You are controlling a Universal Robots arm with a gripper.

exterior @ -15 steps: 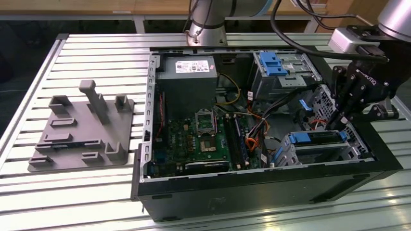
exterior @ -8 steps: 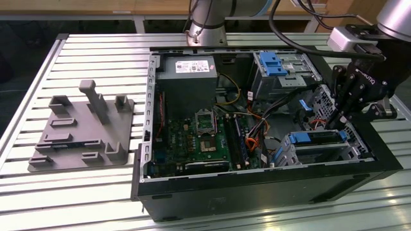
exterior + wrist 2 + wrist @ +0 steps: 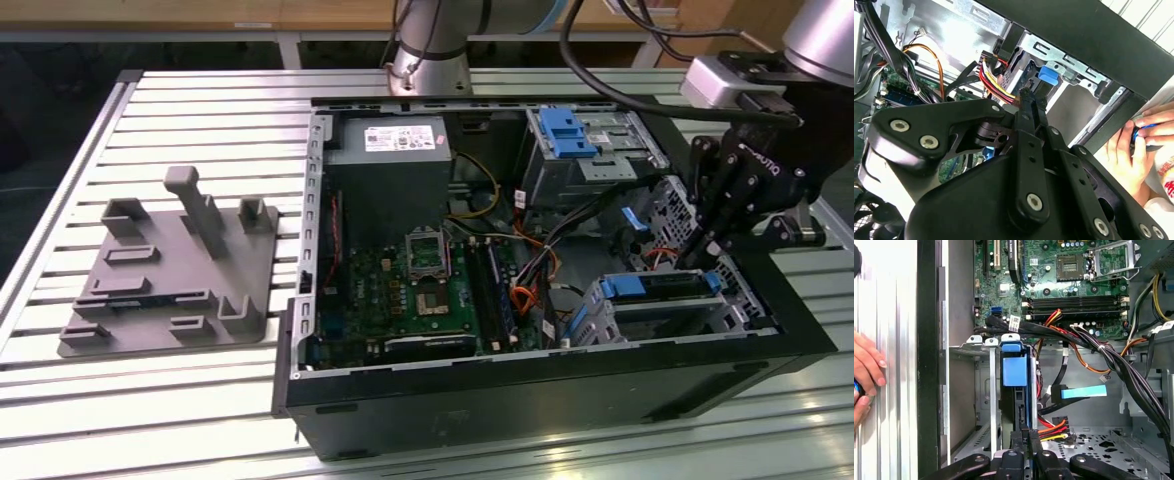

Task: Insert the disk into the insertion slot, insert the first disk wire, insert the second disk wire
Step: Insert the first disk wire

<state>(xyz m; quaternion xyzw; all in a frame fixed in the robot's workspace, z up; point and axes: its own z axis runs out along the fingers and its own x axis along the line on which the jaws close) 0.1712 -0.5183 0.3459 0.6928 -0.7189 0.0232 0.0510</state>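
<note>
Exterior view: the disk (image 3: 654, 286) sits in the insertion slot (image 3: 727, 316) under the gripper (image 3: 693, 260); second wrist view: jaws together beside the disk wire (image 3: 996, 82); first wrist view: that limp, springy wire likely handles best by its stiff end.

The tabletop (image 3: 160, 400) is a surface of pale ribbed metal slats. An open black computer case (image 3: 534, 405) lies on it toward the exterior view's right, with a flat grey fixture plate (image 3: 160, 300) carrying upright blocks and posts just beside it on the exterior view's left. The arm's base (image 3: 430, 60) stands beyond the case, and in the first wrist view a person's hand (image 3: 866, 367) is over the slats beside the case.
</note>
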